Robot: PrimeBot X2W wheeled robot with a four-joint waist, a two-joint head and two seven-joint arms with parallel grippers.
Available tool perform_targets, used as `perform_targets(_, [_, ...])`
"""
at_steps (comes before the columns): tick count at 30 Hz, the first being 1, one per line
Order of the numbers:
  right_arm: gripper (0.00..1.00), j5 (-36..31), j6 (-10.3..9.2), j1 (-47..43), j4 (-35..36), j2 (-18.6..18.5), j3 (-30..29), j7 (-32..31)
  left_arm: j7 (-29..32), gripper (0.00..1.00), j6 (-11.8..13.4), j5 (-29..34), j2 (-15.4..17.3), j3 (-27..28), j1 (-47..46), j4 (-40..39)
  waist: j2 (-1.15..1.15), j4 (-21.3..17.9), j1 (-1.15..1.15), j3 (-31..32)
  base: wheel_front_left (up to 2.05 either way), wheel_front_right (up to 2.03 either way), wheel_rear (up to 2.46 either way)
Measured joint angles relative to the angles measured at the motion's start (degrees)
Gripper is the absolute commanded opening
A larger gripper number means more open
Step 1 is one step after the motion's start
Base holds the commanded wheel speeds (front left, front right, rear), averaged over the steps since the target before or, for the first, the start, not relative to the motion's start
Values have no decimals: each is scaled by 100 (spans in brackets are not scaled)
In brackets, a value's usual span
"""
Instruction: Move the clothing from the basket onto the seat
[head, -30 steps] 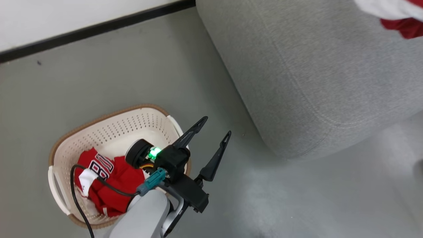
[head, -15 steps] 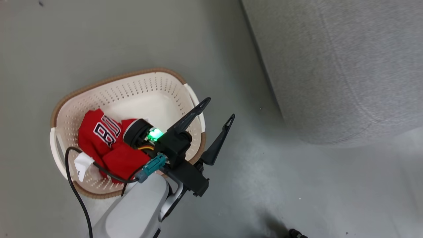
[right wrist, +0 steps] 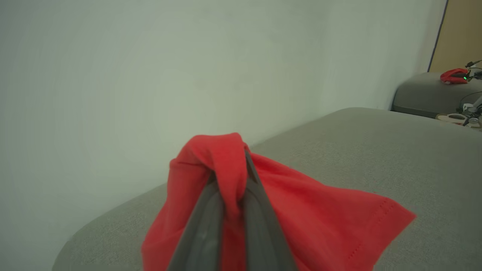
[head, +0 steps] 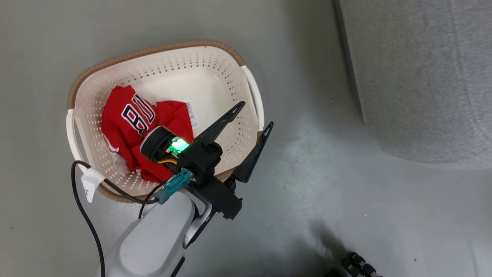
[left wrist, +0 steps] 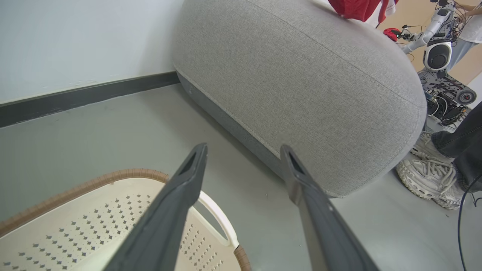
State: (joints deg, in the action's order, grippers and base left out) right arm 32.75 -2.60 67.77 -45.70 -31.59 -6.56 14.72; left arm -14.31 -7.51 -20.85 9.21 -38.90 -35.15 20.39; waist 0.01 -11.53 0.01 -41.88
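Left tool (head: 256,113) spread over the basket (head: 153,49); right tool (right wrist: 231,165) pinching a red garment (right wrist: 301,210) over the seat (right wrist: 376,150).
Head view: the basket stands on the floor (head: 307,173) near the seat, the jersey (head: 130,123) crumpled inside, the left tool's fingers wide apart over its rim. Left wrist view: a shoe (left wrist: 425,177) stands beside the seat. Right wrist view: the right tool's fingers press together on a fold of the garment.

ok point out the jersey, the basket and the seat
jersey (head: 134,115), head view, on its black lettering
basket (head: 184,61), head view, on its perforated far wall
seat (head: 423,77), head view, on its grey fabric
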Motion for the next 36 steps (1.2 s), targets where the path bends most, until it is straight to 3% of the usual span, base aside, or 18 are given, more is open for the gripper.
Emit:
perform_targets(8, [0, 38, -43, 58, -355, 307, -15, 0, 0, 100, 0, -36, -22, -45, -23, 97, 0, 199, 0, -243, 0, 0, 0])
perform_targets(9, [34, 51, -43, 53, -412, 376, -5, 0, 0, 100, 0, -54, -32, -55, -25, 109, 0, 214, 0, -251, 0, 0, 0])
perform_targets(10, [75, 47, -43, 37, -456, 428, 8, 0, 0, 100, 0, -76, -48, -71, -40, 141, 0, 227, 0, -251, 0, 0, 0])
perform_targets(11, [100, 45, -38, 20, -502, 459, 10, 0, 0, 100, 0, -80, -74, -103, -76, 174, 0, 238, 0, -239, 0, 0, 0])
perform_targets(22, [100, -94, 366, -519, -592, 621, 7, 0, 0, 100, 0, -311, -242, 132, -197, 350, -1, 322, -1, 116, 0, 0, 0])
perform_targets(36, [100, -667, 633, -1410, 68, 936, 280, 0, 0, 100, -1, -498, -391, 521, 85, 657, -1, 416, -2, 840, 0, 0, 0])
